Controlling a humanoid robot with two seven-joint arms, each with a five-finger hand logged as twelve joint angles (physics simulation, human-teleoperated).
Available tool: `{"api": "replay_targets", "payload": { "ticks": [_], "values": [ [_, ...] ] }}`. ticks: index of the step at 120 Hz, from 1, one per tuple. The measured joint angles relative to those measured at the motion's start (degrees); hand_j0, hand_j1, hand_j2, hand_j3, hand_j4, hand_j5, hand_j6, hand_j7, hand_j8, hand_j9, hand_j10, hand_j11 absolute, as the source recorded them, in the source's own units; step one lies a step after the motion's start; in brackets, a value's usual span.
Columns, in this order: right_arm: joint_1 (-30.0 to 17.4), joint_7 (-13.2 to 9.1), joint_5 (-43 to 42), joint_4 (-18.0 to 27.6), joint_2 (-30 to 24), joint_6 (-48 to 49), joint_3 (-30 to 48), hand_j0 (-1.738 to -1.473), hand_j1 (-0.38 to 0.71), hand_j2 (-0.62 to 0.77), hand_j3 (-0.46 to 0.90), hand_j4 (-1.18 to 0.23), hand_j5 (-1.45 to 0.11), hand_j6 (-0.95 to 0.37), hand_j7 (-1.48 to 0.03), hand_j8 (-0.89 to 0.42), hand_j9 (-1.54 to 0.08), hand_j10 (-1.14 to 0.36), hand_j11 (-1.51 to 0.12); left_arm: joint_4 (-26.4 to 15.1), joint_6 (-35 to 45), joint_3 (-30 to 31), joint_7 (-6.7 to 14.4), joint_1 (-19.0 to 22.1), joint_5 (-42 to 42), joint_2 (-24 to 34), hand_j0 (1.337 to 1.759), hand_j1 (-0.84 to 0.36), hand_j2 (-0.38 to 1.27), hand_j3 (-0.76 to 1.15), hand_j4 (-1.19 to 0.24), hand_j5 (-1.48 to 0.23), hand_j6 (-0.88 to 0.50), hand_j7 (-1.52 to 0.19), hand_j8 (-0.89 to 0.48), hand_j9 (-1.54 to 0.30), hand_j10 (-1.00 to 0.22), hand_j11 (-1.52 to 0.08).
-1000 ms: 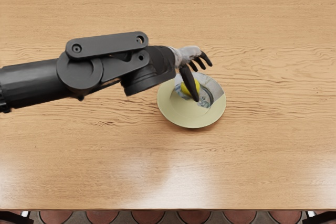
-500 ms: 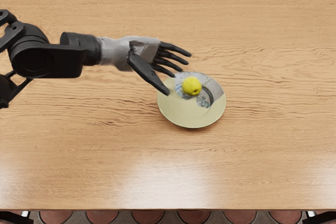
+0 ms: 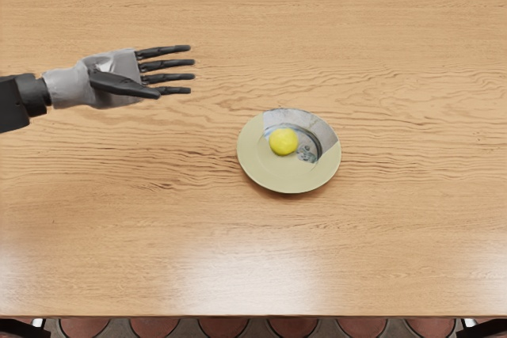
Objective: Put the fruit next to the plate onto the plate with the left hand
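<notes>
Left hand hovers, fingers spread and empty; well to its right the fruit sits on the plate. Placement looks done; only withdrawal appears left.

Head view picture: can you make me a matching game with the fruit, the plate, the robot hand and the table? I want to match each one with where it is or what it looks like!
Things:
1. yellow fruit
2. plate
3. left robot hand
4. table

Clues:
A. wooden, with everything else on or above it
B. open, fingers spread, holding nothing, at the picture's left
C. lying on the plate
D. round and pale, near the middle of the table

Right pairs: 1-C, 2-D, 3-B, 4-A.
</notes>
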Motion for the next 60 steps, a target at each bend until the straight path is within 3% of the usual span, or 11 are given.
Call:
{"api": "replay_targets", "payload": {
  "ticks": [14,24,60],
  "values": [
    [0.0,0.0,0.0,0.0,0.0,0.0,0.0,-1.658,-0.31,-0.01,0.0,-0.04,-0.05,-0.04,-0.05,-0.04,-0.05,-0.04,-0.05,8.0,-0.08,-0.2,0.0,0.68,-2.45,0.62,1.658,0.05,0.05,0.0,-0.25,-0.32,-0.25,-0.32,-0.25,-0.32,-0.25,-0.32],
    [0.0,-0.01,0.0,0.0,0.0,0.0,0.0,-1.658,-0.31,-0.01,0.0,-0.04,-0.05,-0.04,-0.05,-0.04,-0.05,-0.04,-0.05,11.3,-0.11,-0.04,0.0,1.96,-3.28,1.9,1.658,0.05,0.05,0.0,-0.25,-0.32,-0.24,-0.32,-0.24,-0.32,-0.24,-0.32],
    [0.0,0.03,0.0,0.0,0.0,0.0,0.0,-1.658,-0.31,-0.01,0.0,-0.04,-0.05,-0.04,-0.05,-0.04,-0.05,-0.04,-0.05,13.62,-0.13,0.38,0.0,3.0,-4.04,6.2,1.658,0.05,0.05,0.0,-0.24,-0.32,-0.24,-0.32,-0.24,-0.32,-0.24,-0.32]
  ]
}}
